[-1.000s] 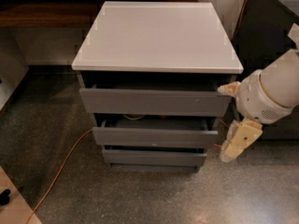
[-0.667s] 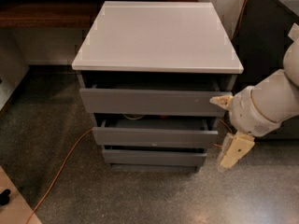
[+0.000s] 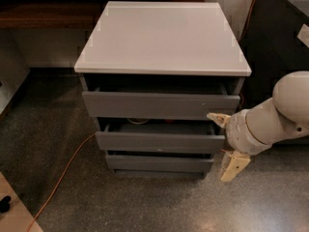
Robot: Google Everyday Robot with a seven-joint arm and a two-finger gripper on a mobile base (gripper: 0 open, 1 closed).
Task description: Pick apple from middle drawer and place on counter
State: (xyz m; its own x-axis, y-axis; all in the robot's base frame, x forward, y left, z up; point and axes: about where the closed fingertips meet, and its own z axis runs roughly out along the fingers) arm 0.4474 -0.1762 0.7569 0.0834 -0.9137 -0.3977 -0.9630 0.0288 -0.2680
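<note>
The grey cabinet has three stacked dark grey drawers under the pale counter (image 3: 164, 37). The middle drawer (image 3: 159, 142) stands slightly pulled out, and a narrow strip of its interior shows. A pale curved rim (image 3: 138, 122) shows inside it at the left. The apple is mostly hidden. My gripper (image 3: 226, 142) is at the right end of the middle drawer's front. It is open, with one cream finger (image 3: 217, 118) near the top drawer's lower corner and the other (image 3: 234, 166) down beside the bottom drawer. It holds nothing.
The top drawer (image 3: 159, 104) and bottom drawer (image 3: 159, 163) also stand slightly out. An orange cable (image 3: 63, 174) runs across the speckled floor at the left. A dark brown wooden shelf (image 3: 48, 13) lies behind at the left. A dark unit (image 3: 280, 37) stands to the right.
My arm has moved left and a little down, bringing the open gripper from beside the cabinet to the right end of the middle drawer. The drawers have not moved.
</note>
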